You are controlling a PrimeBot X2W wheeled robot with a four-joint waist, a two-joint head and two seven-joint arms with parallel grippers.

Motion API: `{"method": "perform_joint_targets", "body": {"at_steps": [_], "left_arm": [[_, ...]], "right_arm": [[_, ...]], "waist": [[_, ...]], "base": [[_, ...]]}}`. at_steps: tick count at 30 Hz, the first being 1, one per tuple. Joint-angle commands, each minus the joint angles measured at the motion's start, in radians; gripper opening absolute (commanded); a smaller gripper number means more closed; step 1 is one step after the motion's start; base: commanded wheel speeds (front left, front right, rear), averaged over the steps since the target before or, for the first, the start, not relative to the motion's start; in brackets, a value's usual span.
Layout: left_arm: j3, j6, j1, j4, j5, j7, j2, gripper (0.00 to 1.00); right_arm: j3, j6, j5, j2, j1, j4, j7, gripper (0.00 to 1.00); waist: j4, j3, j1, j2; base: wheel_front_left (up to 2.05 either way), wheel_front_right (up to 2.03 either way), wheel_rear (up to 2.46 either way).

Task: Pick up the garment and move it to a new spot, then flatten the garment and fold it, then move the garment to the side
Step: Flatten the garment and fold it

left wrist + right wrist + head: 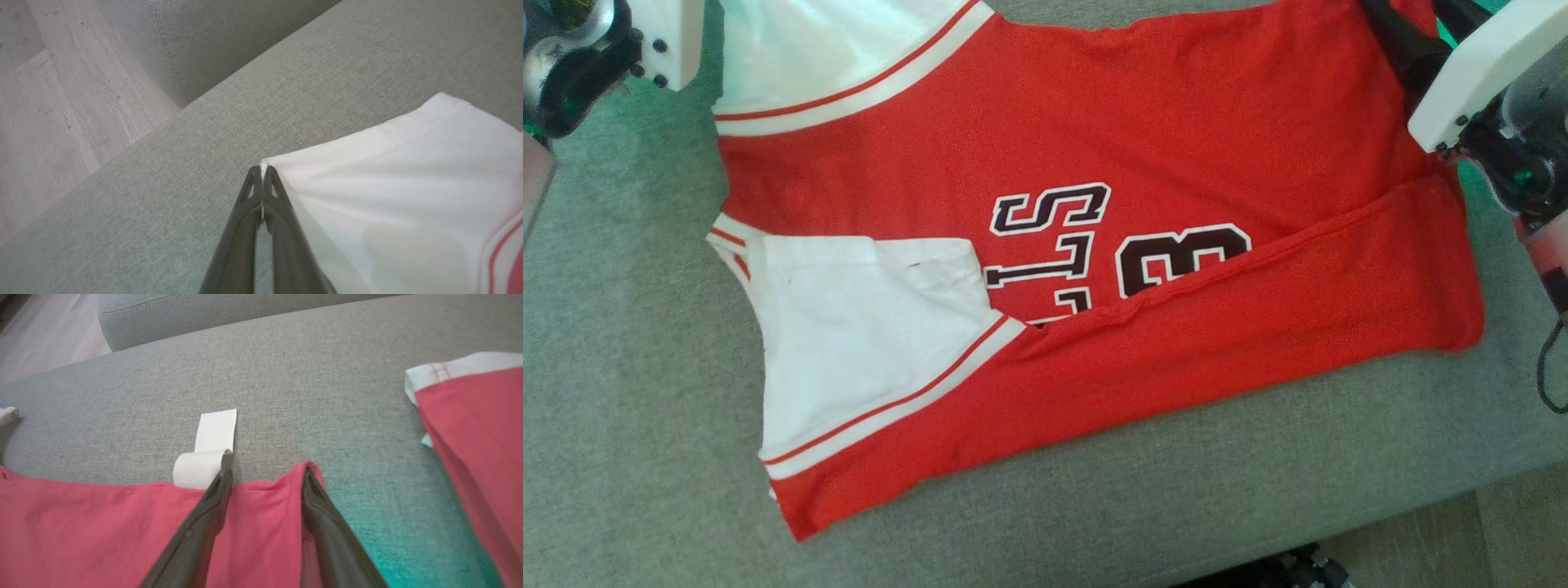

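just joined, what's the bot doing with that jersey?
The robot is partway through folding a red and white jersey spread on a grey sofa cushion. The jersey's near long edge is already folded up over part of the printed number. The left gripper is shut on the corner of a white sleeve. The right gripper is open, its fingers straddling the red hem beside a white label.
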Motion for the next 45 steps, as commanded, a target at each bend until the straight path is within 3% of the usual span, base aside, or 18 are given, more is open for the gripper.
{"method": "perform_joint_targets", "body": {"at_steps": [1,2,3,8,10,12,21,30,40,45], "left_arm": [[0.039,-0.001,-0.06,-0.014,0.007,-0.008,0.038,0.0],[0.038,-0.002,-0.06,-0.012,0.007,-0.011,0.037,0.0],[0.038,-0.002,-0.06,-0.01,0.006,-0.014,0.036,0.0],[0.032,-0.006,-0.061,-0.001,0.004,-0.028,0.036,0.0],[0.03,-0.007,-0.063,0.001,0.005,-0.036,0.035,0.0],[0.029,-0.009,-0.067,0.002,0.008,-0.049,0.035,0.0],[0.046,-0.017,-0.104,-0.005,0.026,-0.209,0.033,0.0],[0.071,-0.023,-0.116,-0.031,-0.009,-0.401,0.033,0.0],[0.024,-0.023,0.069,-0.246,-0.073,-0.5,0.143,0.0],[0.012,0.017,0.2,-0.372,-0.083,-0.52,0.21,0.0]], "right_arm": [[0.007,0.007,0.012,-0.029,-0.007,-0.012,-0.01,0.67],[0.013,0.007,0.017,-0.031,-0.011,-0.006,-0.011,0.64],[0.017,0.007,0.022,-0.033,-0.015,0.001,-0.012,0.47],[0.037,0.007,0.034,-0.042,-0.039,0.033,-0.028,0.4],[0.042,0.007,0.038,-0.045,-0.05,0.043,-0.035,0.27],[0.047,0.007,0.041,-0.047,-0.06,0.052,-0.042,0.0],[0.031,0.007,0.101,-0.058,-0.1,0.058,-0.105,0.0],[-0.015,0.007,0.226,-0.129,-0.071,-0.023,-0.157,0.0],[-0.033,0.007,0.307,-0.246,0.102,-0.117,-0.188,0.0],[-0.039,0.007,0.321,-0.285,0.192,-0.158,-0.213,0.0]], "waist": [[0.004,-0.001,-0.0001,0.0],[0.006,-0.002,-0.0001,0.0],[0.008,-0.003,-0.0001,0.0],[0.016,-0.005,-0.0001,0.0],[0.02,-0.005,-0.0001,0.0],[0.023,-0.005,-0.0001,0.0],[0.038,-0.005,-0.0001,0.0],[0.073,-0.043,-0.0001,0.0],[0.129,-0.111,-0.0001,0.0],[0.148,-0.142,-0.0001,0.0]], "base": [[0.0,0.0,0.0],[0.0,0.0,0.0],[0.0,0.0,0.0],[0.0,0.0,0.0],[0.0,0.0,0.0],[0.0,0.0,0.0],[0.0,0.0,0.0],[0.0,0.0,0.0],[0.0,0.0,0.0],[0.0,0.0,0.0]]}}
